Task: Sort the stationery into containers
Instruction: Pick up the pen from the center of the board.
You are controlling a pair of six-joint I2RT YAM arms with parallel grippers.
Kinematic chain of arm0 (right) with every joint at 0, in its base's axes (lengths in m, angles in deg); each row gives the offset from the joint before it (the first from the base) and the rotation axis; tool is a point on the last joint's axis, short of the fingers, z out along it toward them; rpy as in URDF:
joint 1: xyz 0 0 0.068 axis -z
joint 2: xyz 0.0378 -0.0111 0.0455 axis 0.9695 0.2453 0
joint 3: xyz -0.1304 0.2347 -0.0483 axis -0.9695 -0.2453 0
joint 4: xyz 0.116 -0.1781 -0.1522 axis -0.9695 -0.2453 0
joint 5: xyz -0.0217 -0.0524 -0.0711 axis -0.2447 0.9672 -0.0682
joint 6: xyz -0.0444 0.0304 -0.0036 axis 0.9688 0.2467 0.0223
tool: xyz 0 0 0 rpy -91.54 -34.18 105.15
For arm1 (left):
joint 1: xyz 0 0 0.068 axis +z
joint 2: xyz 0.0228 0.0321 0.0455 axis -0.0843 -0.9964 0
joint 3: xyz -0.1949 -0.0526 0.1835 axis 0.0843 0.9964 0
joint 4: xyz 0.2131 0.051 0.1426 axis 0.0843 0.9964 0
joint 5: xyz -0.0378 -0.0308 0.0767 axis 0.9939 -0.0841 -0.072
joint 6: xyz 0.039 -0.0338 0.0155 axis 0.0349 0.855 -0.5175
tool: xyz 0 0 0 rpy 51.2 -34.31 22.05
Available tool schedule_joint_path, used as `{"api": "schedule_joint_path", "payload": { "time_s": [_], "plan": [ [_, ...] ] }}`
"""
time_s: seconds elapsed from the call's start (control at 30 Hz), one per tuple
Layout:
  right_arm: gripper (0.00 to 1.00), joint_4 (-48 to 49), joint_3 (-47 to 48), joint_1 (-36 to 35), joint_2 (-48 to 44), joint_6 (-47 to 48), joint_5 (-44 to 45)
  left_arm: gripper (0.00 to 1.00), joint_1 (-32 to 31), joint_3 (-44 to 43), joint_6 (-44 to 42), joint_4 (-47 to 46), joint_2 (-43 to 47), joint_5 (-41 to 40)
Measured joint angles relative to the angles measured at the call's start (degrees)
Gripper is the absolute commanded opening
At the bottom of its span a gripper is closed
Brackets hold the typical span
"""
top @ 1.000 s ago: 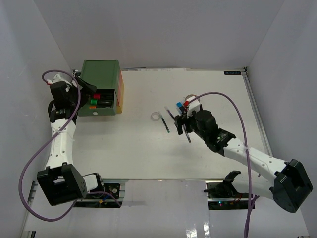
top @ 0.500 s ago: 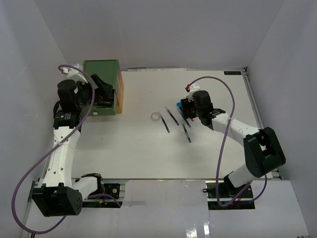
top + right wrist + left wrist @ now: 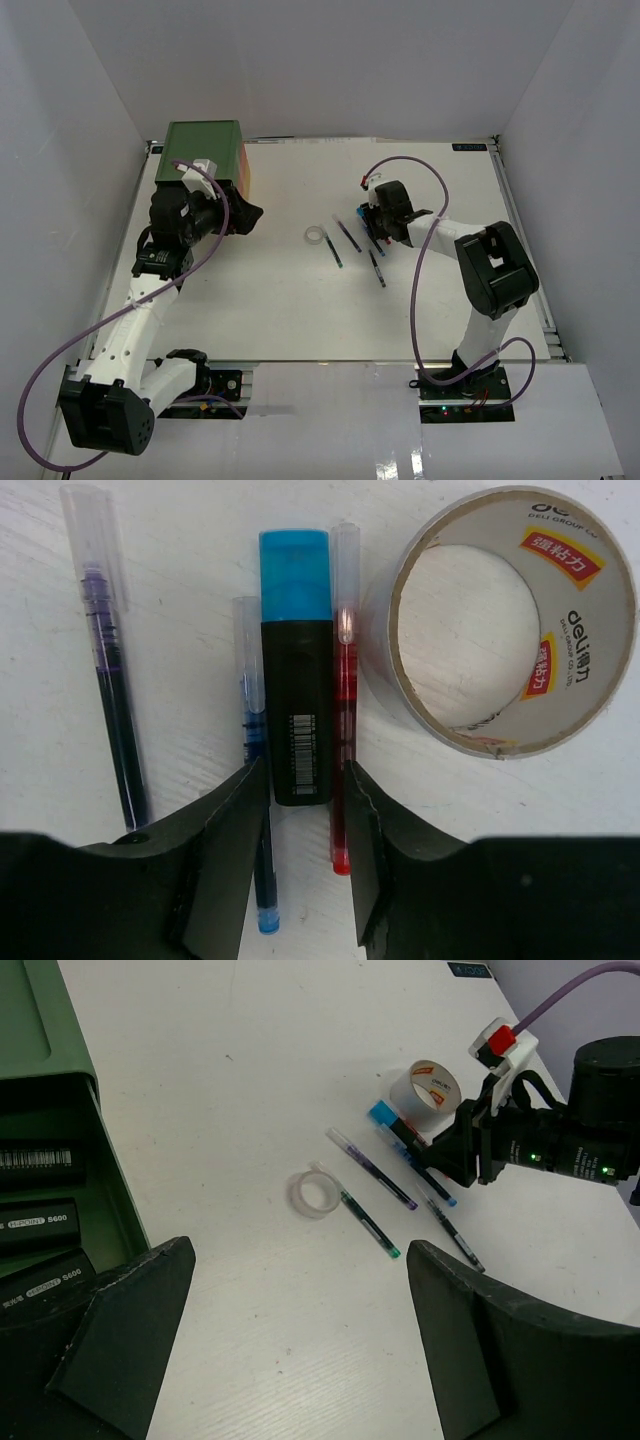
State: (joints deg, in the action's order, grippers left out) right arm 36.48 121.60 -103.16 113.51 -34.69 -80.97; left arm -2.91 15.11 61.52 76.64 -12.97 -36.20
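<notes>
A black marker with a blue cap (image 3: 296, 680) lies on the table between a blue pen (image 3: 250, 730) and a red pen (image 3: 344, 680). My right gripper (image 3: 303, 775) straddles the marker's butt end. Its jaws are narrowed but stand just off the marker, over both pens. A grey tape roll (image 3: 505, 620) lies to the right and a purple pen (image 3: 110, 680) to the left. My left gripper (image 3: 300, 1350) hangs wide open and empty beside the green chest (image 3: 204, 150). Its open drawer (image 3: 110, 1200) holds black markers (image 3: 40, 1220). The clear tape ring (image 3: 313, 1194) lies mid-table.
A green-tipped pen (image 3: 365, 1222) lies beside the tape ring, and a dark pen (image 3: 450, 1230) lies nearer the arms. The right arm's purple cable (image 3: 440, 200) loops over the table. White enclosure walls stand on three sides.
The right gripper moved onto the blue-capped marker and its jaws narrowed around it. The left arm swung away from the chest's drawer toward the table's middle, still wide open.
</notes>
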Motion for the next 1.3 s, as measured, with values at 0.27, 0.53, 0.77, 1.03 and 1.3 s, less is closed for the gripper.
{"api": "schedule_joint_path", "payload": {
  "time_s": [0.27, 0.53, 0.77, 1.03, 1.3],
  "plan": [
    [0.39, 0.1, 2.4, 0.0, 3.6, 0.5, -0.2, 0.98, 0.0, 0.2, 0.0, -1.8, 0.5, 1.1],
    [0.35, 0.4, 3.6, 0.0, 5.0, 1.4, -0.5, 0.98, 0.0, 0.4, 0.2, -2.7, 0.5, 1.4],
    [0.5, 0.9, 3.6, 0.1, 5.7, 1.2, -2.4, 0.98, 0.0, 0.5, 0.3, -2.9, 0.5, 2.3],
    [0.32, 1.2, 3.5, 0.3, 5.8, 0.8, -3.8, 0.98, 0.0, 0.5, 0.5, -3.0, 0.5, 2.8],
    [0.18, 1.0, 2.6, -0.5, 4.5, 0.5, -3.6, 0.98, 0.0, 0.5, 3.0, -3.5, 0.5, 4.7]
  ]
}}
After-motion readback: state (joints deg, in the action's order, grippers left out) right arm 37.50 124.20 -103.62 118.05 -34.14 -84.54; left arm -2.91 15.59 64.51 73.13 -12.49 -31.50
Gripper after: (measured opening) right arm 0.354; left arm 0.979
